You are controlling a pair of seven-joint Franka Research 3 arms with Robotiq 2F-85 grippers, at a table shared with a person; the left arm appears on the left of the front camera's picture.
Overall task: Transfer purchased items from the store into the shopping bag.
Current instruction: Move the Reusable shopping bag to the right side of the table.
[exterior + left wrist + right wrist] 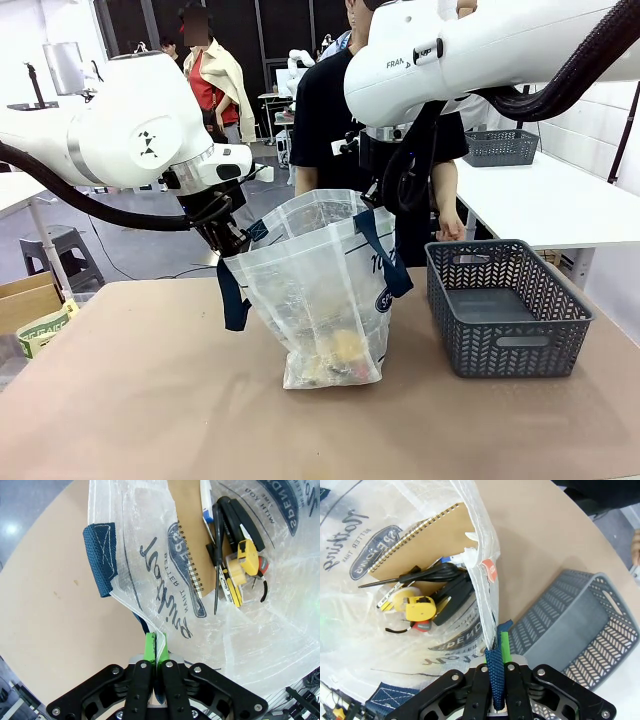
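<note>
Crinkled translucent shopping bag (318, 290) stood upright at centre — mouth up.
We saw the left gripper (155, 647) clamped on its thin rim, the right gripper (497, 652) on a woven navy strap (494, 672); the lattice-walled store (500, 345) sat lower right.

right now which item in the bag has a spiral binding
The brown notebook, wire coil along one edge; the yellow tape measure and black tool lying on it have none.

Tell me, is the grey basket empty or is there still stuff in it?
Empty. The basket has a bare grey floor, and the notebook and tape measure lie inside the shopping bag.
</note>
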